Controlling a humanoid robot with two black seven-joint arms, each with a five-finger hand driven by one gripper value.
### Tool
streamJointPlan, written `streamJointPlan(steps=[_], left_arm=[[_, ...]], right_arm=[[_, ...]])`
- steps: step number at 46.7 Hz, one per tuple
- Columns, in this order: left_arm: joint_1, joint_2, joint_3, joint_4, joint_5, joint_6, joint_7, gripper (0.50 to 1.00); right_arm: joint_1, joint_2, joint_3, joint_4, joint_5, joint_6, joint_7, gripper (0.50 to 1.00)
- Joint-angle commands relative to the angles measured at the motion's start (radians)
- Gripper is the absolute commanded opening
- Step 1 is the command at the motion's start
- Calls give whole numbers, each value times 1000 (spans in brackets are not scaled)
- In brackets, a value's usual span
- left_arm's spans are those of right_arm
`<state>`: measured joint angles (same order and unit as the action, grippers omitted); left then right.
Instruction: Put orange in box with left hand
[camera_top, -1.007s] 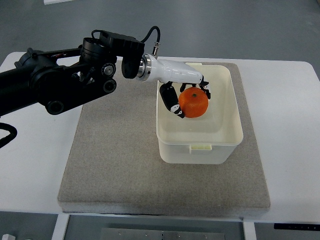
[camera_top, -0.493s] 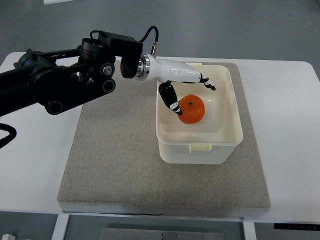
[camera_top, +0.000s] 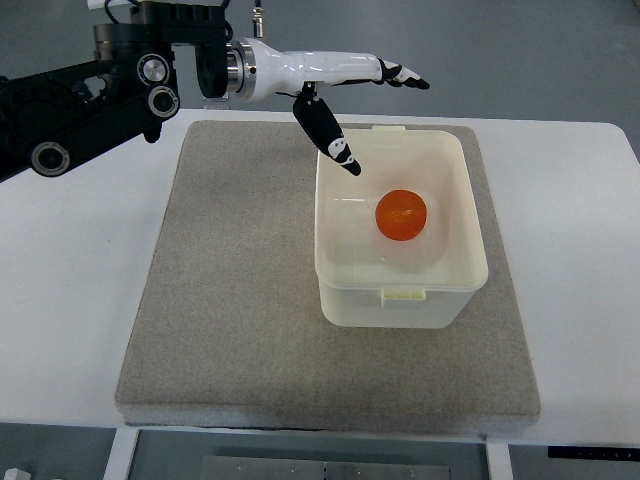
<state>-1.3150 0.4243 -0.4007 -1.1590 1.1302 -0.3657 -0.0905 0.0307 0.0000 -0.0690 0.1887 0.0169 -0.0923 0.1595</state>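
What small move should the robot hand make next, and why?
Probably draw the left robot hand away toward the left edge. The orange lies alone on the floor of the box, and the open fingers hold nothing above its far-left corner.

- left arm (camera_top: 80, 105): matte black housing, chunky jointed segments, rounded casings
- round silver-rimmed joint caps with dark centres on the side of the arm, one large near the lower left, two smaller near the wrist end
- black cable (camera_top: 120, 8) loops over the top of the arm near the upper edge
- wrist: black cylindrical block, then a bright metal ring (camera_top: 233, 72) where it meets the hand
- small metal connector stub sticks up just behind that ring
- left hand (camera_top: 325, 85): glossy white shell, slim and tapered
- fingers (camera_top: 400, 77): black segments with small white patches at the joints, black tips
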Motion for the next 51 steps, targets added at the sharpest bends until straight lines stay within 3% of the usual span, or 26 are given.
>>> streamJointPlan(steps=[1, 23, 35, 51], left_arm=[[3, 11, -1, 36, -102, 39, 0, 992], [135, 42, -6, 286, -360, 56, -5, 992], [194, 30, -4, 426, -730, 53, -5, 992], [253, 31, -40, 455, -926, 34, -3, 992]], right_arm=[[0, 0, 0, 0, 0, 0, 0, 932], [0, 0, 0, 0, 0, 0, 0, 932], [0, 0, 0, 0, 0, 0, 0, 932], [0, 0, 0, 0, 0, 0, 0, 932]])
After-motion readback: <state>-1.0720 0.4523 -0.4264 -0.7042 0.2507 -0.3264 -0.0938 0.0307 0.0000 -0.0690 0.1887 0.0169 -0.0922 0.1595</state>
